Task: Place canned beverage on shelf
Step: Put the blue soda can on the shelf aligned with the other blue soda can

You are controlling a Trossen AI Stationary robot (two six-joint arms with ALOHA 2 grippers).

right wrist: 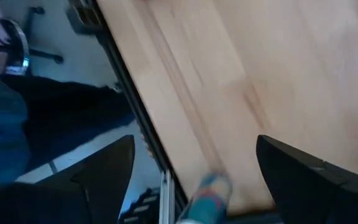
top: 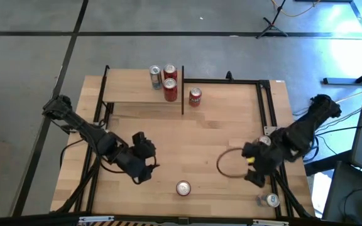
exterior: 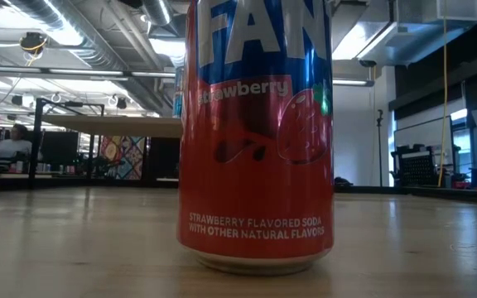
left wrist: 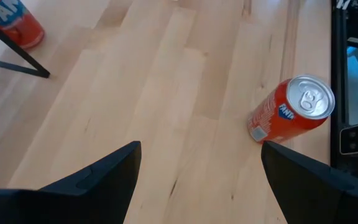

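While both arms hover over the near half of the table (top: 219,135), nothing is gripped yet. Largest first: the table, then the shelf (top: 131,95) at the far left, raised on black posts. Left gripper (top: 144,164) sits near-left of centre, jaws apart and empty; right gripper (top: 255,164) sits near-right, jaws apart and empty, beside a loop of cable (top: 226,164).

Target for this step, by my reading: the silver-blue can at the near-right corner, for the right gripper. In the right wrist view it shows at the lower edge, not yet gripped.

To do the step well: re-centre the right gripper on the can, come in level at mid-height, close squarely so it stays upright, then lift clear of the shelf edge before setting down in the free area.

Count: seven cans. Three on the shelf (one silver-blue (top: 155,76), two red (top: 170,90)), one red can (top: 195,96) on the table just beside the shelf, the red strawberry can near the front edge, one can partly hidden under the right gripper, and the target can (top: 272,200) at the near-right corner. Two arms, one shelf.
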